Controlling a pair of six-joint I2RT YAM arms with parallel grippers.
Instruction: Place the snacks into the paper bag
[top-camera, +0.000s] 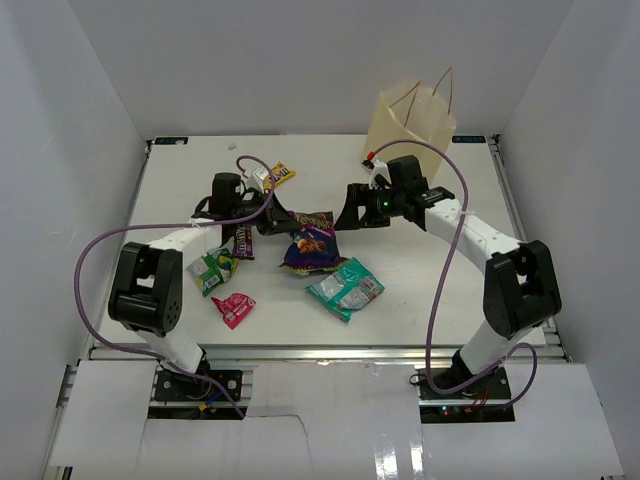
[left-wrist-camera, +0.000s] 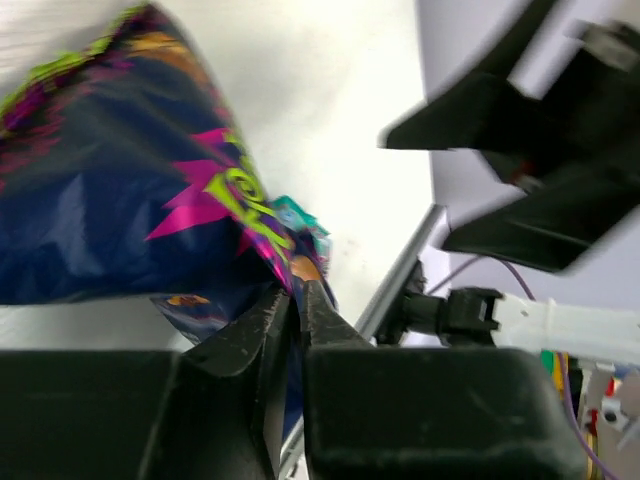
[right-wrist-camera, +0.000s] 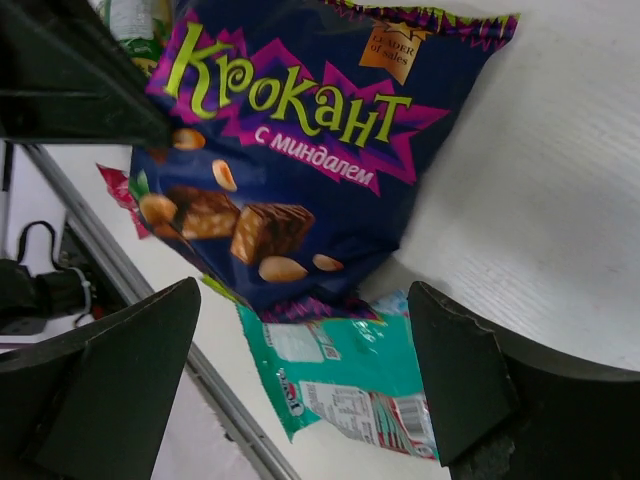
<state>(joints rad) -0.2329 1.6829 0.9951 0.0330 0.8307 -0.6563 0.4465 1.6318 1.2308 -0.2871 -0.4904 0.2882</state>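
left gripper (top-camera: 273, 222) — at purple bag (top-camera: 313, 246)

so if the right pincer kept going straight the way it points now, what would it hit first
Most likely the purple candy bag, framed by the open right pincer; the teal pouch lies close beside that line, so depth leaves some doubt.

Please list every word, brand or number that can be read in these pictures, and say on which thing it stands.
"Крокант": large yellow-green letters on the purple glossy candy bag.
"с миндалем": smaller line beneath it, on the same bag.
"LEADER of sales": on the orange badge at that bag's corner.
Teal-white pouch: only small print, too small to read.
Green packet, red wrapper, yellow pack: printing too small to read.
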